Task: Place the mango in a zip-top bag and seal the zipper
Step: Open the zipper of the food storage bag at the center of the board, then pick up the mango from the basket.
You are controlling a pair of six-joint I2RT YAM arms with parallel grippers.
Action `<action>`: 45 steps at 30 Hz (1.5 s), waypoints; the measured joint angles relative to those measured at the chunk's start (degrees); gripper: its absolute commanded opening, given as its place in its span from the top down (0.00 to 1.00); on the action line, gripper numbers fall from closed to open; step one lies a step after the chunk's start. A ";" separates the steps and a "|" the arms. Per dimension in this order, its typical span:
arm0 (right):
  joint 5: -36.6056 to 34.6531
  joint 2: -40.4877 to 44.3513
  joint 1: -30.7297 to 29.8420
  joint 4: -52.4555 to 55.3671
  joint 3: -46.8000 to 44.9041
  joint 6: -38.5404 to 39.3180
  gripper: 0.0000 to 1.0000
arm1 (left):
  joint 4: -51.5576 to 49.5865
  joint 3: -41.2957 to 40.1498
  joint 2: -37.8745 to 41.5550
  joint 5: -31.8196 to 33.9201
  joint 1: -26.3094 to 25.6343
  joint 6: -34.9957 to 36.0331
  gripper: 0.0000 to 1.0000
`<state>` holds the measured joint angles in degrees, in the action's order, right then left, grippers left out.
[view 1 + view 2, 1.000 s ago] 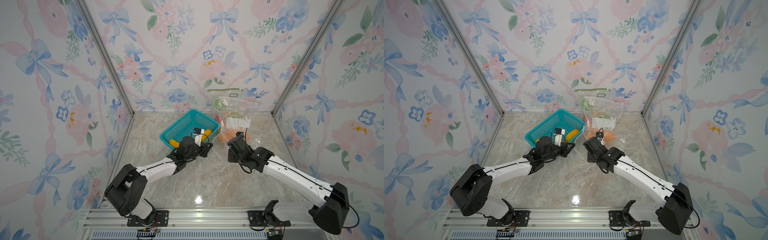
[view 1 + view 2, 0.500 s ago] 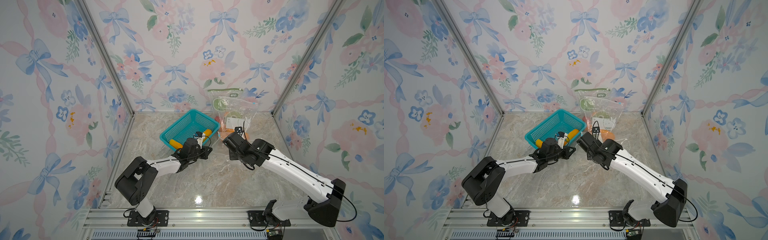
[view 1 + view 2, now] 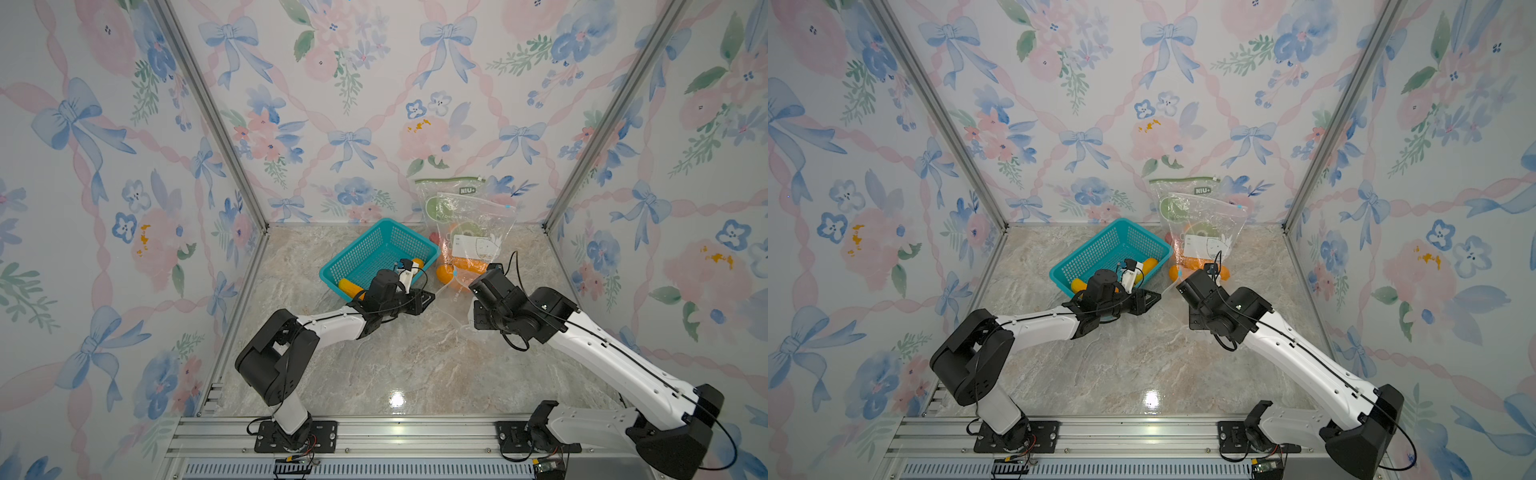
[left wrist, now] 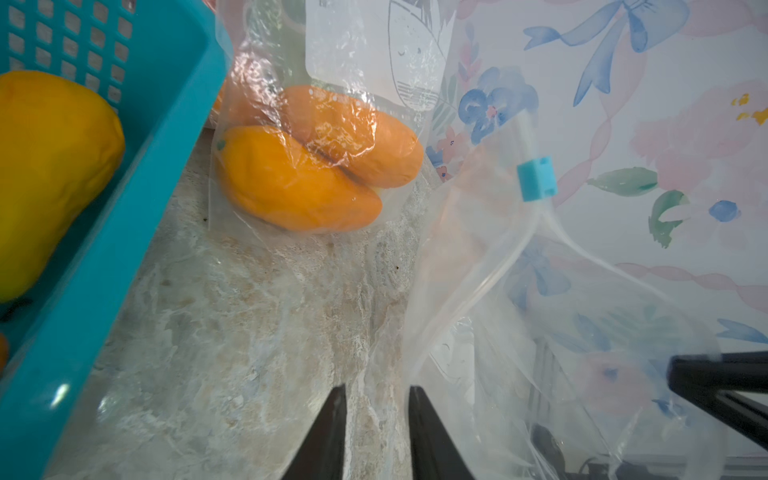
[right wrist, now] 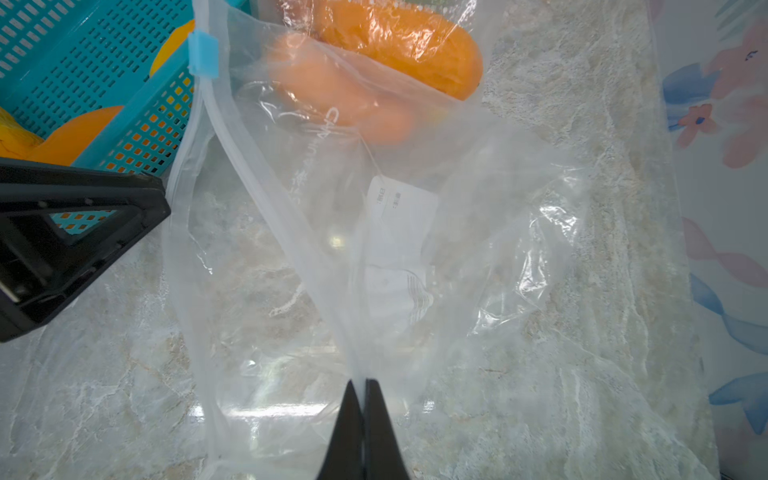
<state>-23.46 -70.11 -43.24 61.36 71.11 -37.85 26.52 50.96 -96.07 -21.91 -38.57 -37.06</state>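
A yellow-orange mango (image 4: 45,174) lies in the teal basket (image 3: 374,245), seen through the mesh in the right wrist view (image 5: 79,133). An empty clear zip-top bag (image 5: 374,249) with a blue slider (image 5: 203,54) hangs open just right of the basket, and its mouth also shows in the left wrist view (image 4: 519,332). My right gripper (image 5: 365,384) is shut on the bag's zipper rim. My left gripper (image 3: 426,297) stands open at the bag's edge, with marble showing between its fingers (image 4: 332,415).
Two filled zip-top bags (image 3: 473,224) lean on the back wall, one holding orange mangoes (image 4: 299,178). The basket holds more fruit (image 3: 349,286). Metal frame posts mark the back corners. The marble floor (image 3: 395,353) lies in front of both arms.
My left gripper's jaws have parted from shut, and it has come down a little, edging only slightly right. The right gripper has stayed shut and drawn slightly right.
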 measured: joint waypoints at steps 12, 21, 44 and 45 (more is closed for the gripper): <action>3.61 -2.54 0.44 -4.70 -0.46 1.03 1.00 | -8.92 4.79 5.44 13.42 4.52 8.85 0.38; 5.14 -4.15 0.46 -6.21 -0.46 1.03 1.00 | -18.32 20.52 -11.15 13.99 10.60 25.05 0.40; 5.92 -4.17 0.46 -8.57 -1.03 1.03 1.00 | -31.04 42.10 -33.14 7.15 12.04 34.75 0.24; 5.95 -4.17 0.46 -8.59 -1.05 1.03 1.00 | -31.28 42.36 -33.59 7.32 12.04 34.75 0.28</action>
<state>-17.52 -74.28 -42.78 52.77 70.06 -36.82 -4.75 93.32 -129.67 -14.59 -26.52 -2.31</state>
